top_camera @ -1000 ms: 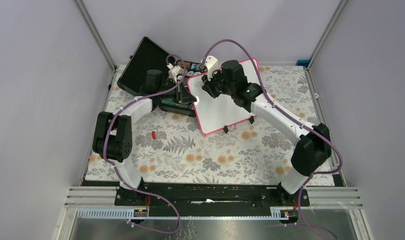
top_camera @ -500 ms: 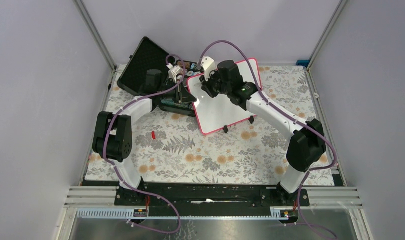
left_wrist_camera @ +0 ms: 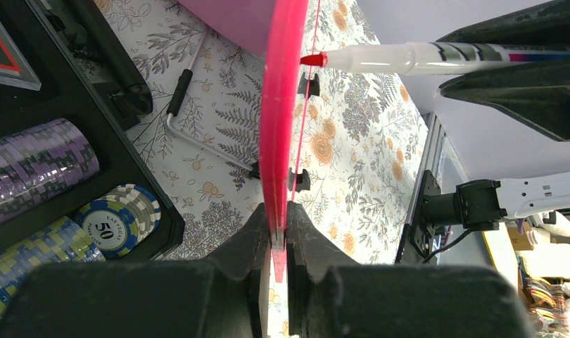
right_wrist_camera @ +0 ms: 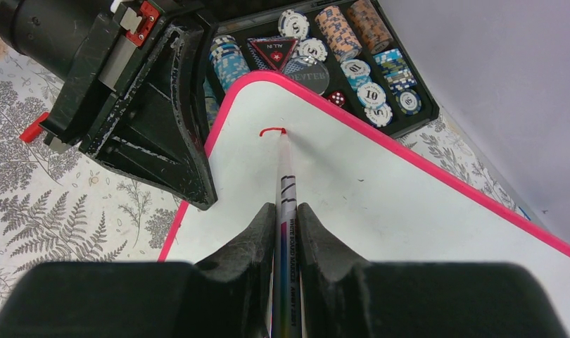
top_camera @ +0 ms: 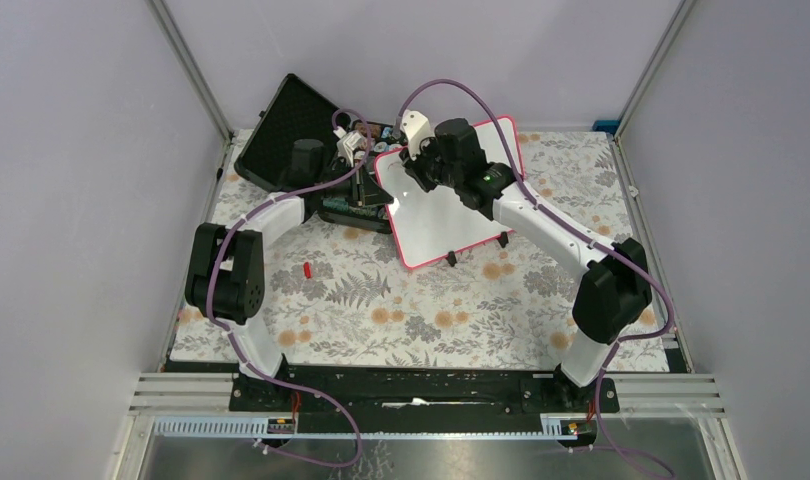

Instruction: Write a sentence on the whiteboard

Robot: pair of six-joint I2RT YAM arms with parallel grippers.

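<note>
The whiteboard, white with a pink-red rim, stands tilted on the flowered mat at the back. My left gripper is shut on its left edge, which the left wrist view shows end-on. My right gripper is shut on a whiteboard marker. The marker's red tip touches the board face near its upper left corner. One short curved red stroke of the sentence lies at the tip. In the top view the right gripper hovers over that corner.
An open black case with poker chips sits just behind and left of the board, close to the left gripper. A small red cap lies on the mat in front of the left arm. Board feet rest on the mat.
My right arm has shifted slightly left, keeping the marker near the upper left corner. The left arm and the board have stayed still.
</note>
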